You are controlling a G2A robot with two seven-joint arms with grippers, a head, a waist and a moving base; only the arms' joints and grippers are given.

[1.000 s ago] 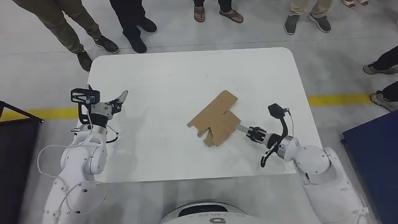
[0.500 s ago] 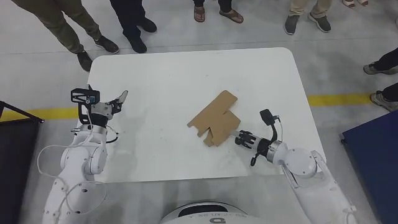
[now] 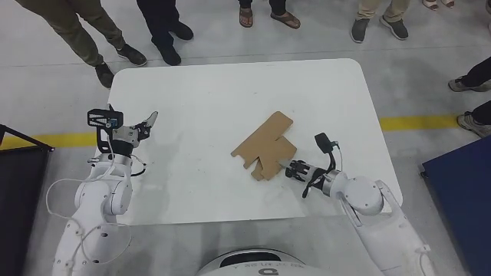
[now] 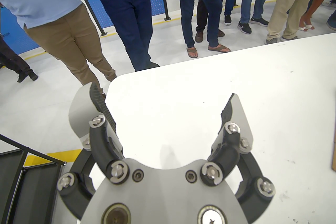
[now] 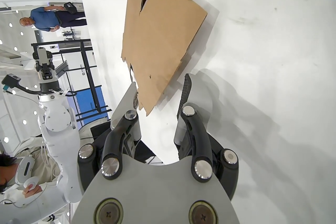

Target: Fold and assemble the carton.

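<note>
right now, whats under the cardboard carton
Only the white table shows beneath the carton, with shadow where its near flap sits slightly raised by the part-open right gripper. The tabletop under its middle is covered and cannot be seen.

top camera looks down on the whole table, which both wrist cameras skim from close.

Flat brown carton lies on table.

Bright, even overhead light casts soft shadows on the white table, and wrist views bow at their edges.
</note>
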